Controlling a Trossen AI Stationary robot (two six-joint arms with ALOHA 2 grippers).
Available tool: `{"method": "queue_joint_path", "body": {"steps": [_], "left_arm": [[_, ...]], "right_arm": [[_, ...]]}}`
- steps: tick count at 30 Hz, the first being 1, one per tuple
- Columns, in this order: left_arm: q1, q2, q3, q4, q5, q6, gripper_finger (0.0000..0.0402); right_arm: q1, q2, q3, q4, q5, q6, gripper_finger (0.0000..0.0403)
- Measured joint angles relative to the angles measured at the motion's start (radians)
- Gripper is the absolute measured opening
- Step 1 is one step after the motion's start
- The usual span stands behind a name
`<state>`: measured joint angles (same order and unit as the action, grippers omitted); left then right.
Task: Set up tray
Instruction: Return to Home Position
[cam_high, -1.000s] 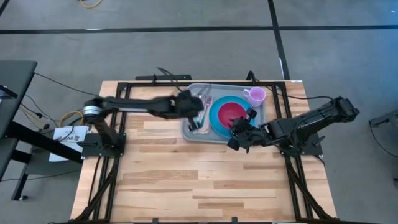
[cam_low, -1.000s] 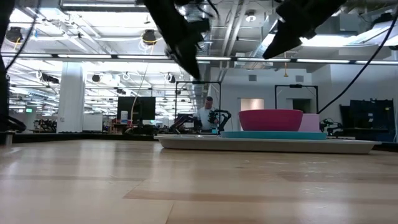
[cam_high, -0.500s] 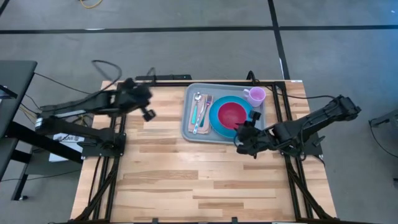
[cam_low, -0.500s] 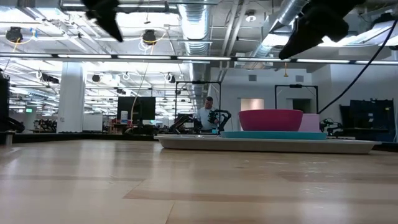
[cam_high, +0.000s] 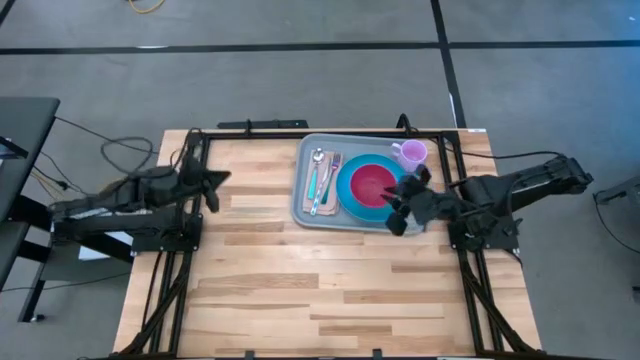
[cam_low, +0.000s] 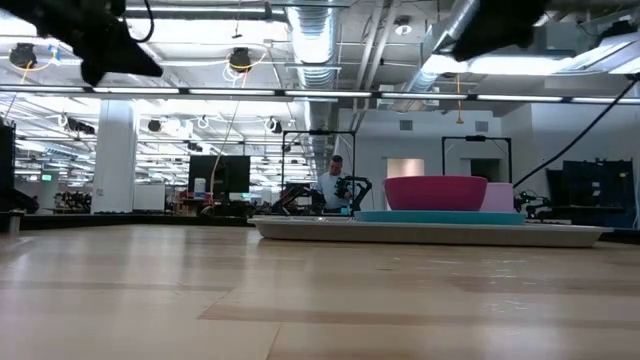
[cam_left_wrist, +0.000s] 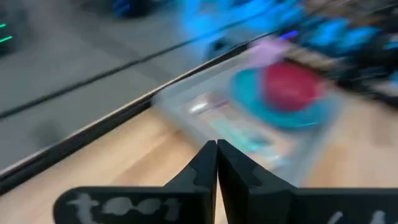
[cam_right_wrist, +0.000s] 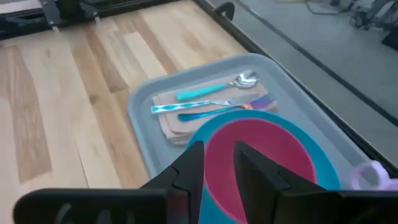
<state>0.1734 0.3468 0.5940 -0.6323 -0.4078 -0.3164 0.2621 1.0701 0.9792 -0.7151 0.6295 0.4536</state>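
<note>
Lies smooth, low-rimmed and round-cornered as a grey-blue tray (cam_high: 305, 146) at the plank table's (cam_high: 300, 290) far edge, bearing round blue plate (cam_high: 343, 188), red bowl (cam_high: 372, 183) and brown napkin (cam_high: 319, 208), with right gripper (cam_high: 405, 203) slightly parted over its near right corner and left gripper (cam_high: 208, 181) clenched, now farther back toward the table's left edge.

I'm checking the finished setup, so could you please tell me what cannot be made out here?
Low view: the tray rim hides the napkin and cutlery; the bowl hides most of the mug.
Left wrist view: beyond the shut left gripper, the cutlery is too blurred to tell apart.
Right wrist view: the open right gripper covers part of the plate; the edge cuts off the mug.
</note>
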Motion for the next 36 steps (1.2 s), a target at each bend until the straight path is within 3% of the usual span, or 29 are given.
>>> {"method": "queue_joint_path", "body": {"steps": [3,6,12,16,21,25,28,30,36], "left_arm": [[-0.001,-0.128,-0.141,0.21,0.116,0.099,0.0],[-0.001,-0.239,-0.247,0.33,0.166,0.139,0.0],[0.0,-0.345,-0.386,0.504,0.252,0.163,0.0],[-0.001,-0.315,-0.437,0.585,0.355,0.156,0.0],[0.009,-0.316,-0.448,0.58,0.287,0.137,0.0],[0.04,-0.338,-0.426,0.582,0.322,0.138,0.0],[0.064,-0.345,-0.418,0.583,0.41,0.147,0.0],[0.077,-0.342,-0.418,0.58,0.461,0.145,0.0],[0.092,-0.341,-0.479,0.627,0.48,0.091,0.0]], "right_arm": [[0.042,-0.093,-0.038,-0.038,0.058,0.029,0.0081],[0.091,-0.22,-0.102,-0.014,0.131,0.051,0.0081],[0.175,-0.469,-0.348,0.283,0.172,-0.047,0.0081],[0.214,-0.627,-0.544,0.566,0.154,-0.192,0.0081],[0.232,-0.812,-0.706,0.745,0.074,-0.364,0.0081],[0.231,-0.966,-0.76,0.741,-0.041,-0.428,0.0081],[0.231,-1.069,-0.79,0.727,-0.132,-0.475,0.0081],[0.23,-1.066,-0.806,0.723,-0.154,-0.491,0.0081],[0.209,-1.066,-0.811,0.711,-0.138,-0.483,0.0081]]}}
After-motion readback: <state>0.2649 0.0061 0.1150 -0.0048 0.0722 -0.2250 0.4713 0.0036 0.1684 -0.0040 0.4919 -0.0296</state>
